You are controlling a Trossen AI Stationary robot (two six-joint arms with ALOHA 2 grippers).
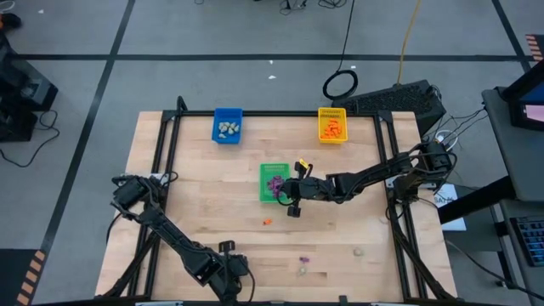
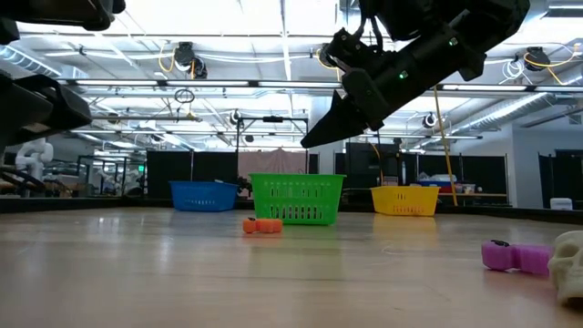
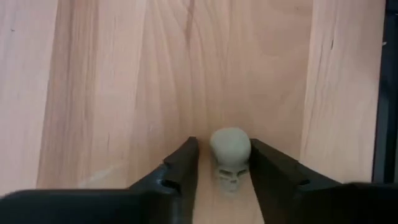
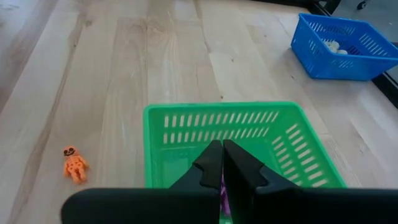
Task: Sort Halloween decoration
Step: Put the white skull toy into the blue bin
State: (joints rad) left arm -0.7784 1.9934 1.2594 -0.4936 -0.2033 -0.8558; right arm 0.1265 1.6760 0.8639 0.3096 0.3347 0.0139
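Centrally, the green tray (image 1: 273, 182) is set on the counter (image 1: 204, 204). Over it the right gripper (image 4: 222, 163) is hung, jaws pressed together. Well apart from it, a pale skull (image 3: 230, 149) is flanked by the left gripper (image 3: 224, 163), jaws parted around it.

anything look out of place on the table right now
Nothing damaged or spilled. A few trinkets lie loose on the wood outside the trays: an orange skeleton beside the green tray, a purple piece near the front edge, and a pale skull between the left gripper fingers.
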